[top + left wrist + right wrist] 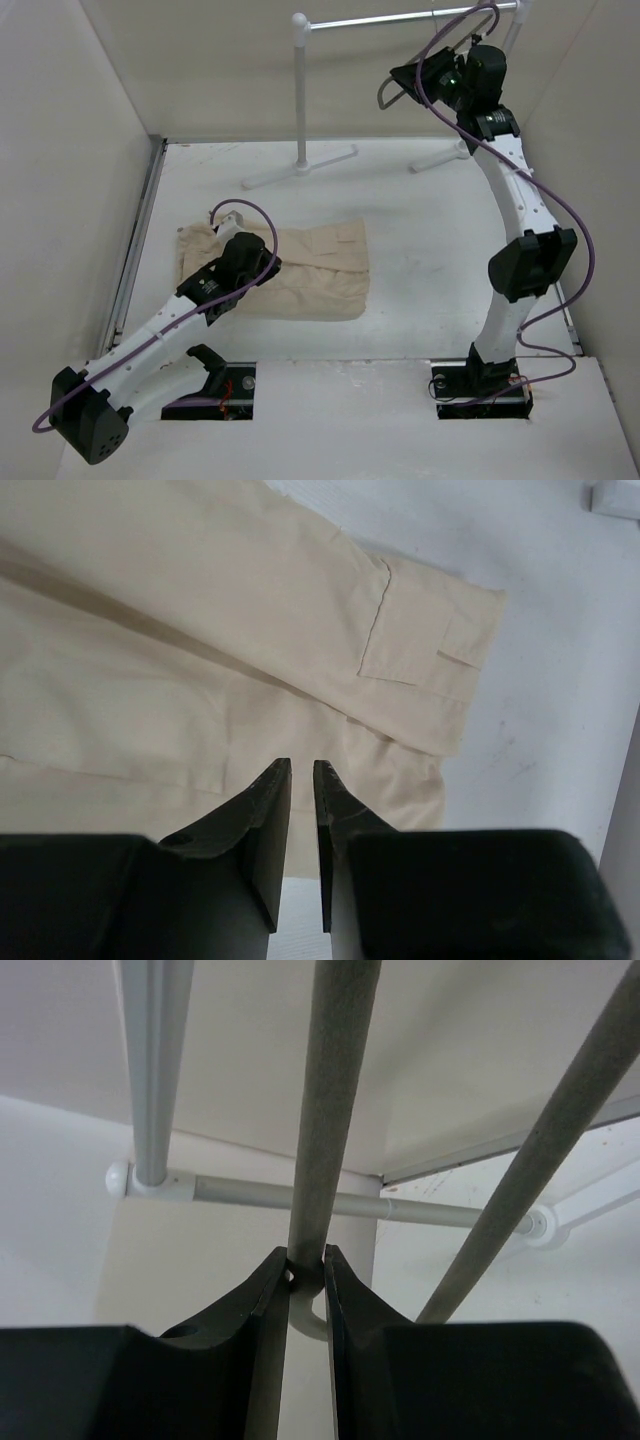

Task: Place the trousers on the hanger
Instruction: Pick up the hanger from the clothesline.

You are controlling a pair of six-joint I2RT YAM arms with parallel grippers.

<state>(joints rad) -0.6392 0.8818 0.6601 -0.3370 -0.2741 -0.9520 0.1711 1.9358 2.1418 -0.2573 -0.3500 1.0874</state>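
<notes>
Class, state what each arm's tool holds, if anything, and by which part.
The right tool grips the hanger by one grey bar, pinched between its fingertips. The left tool, nearly closed above the trousers, holds nothing.

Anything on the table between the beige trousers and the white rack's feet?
No. The top view shows only bare white tabletop between the folded beige cloth trousers and the white tubular garment rack's feet.
</notes>
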